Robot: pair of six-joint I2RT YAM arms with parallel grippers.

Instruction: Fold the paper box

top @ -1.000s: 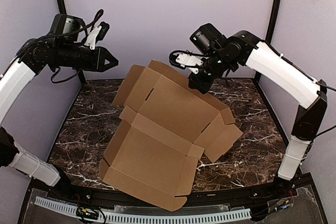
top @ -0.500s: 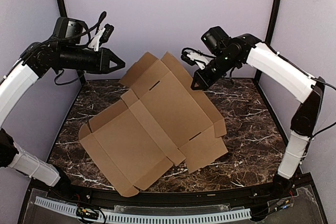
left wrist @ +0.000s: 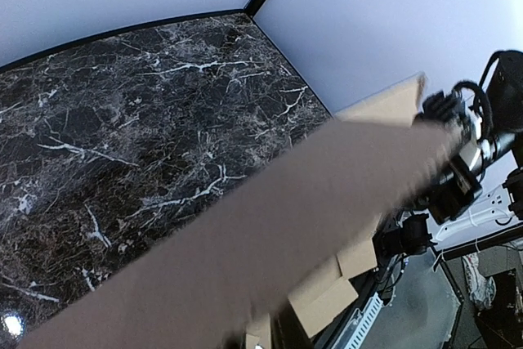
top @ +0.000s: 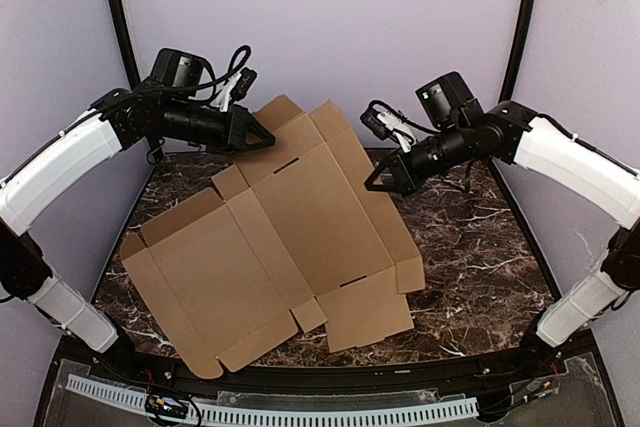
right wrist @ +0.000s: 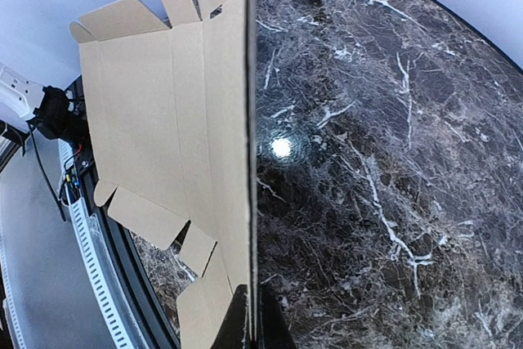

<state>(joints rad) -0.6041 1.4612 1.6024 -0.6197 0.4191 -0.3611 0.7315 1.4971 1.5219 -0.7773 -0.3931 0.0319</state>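
The paper box, unfolded, lies tilted over the marble table, its 12 o'clock end raised, its 7 o'clock corner low; the right gripper is clamped on the 2 o'clock edge (the wrist view shows board running straight into its grip); the left gripper meets the 11 o'clock flap, though whether it pinches I cannot tell; best, I judge, to secure that flap first, then move both arms evenly so the sheet does not twist
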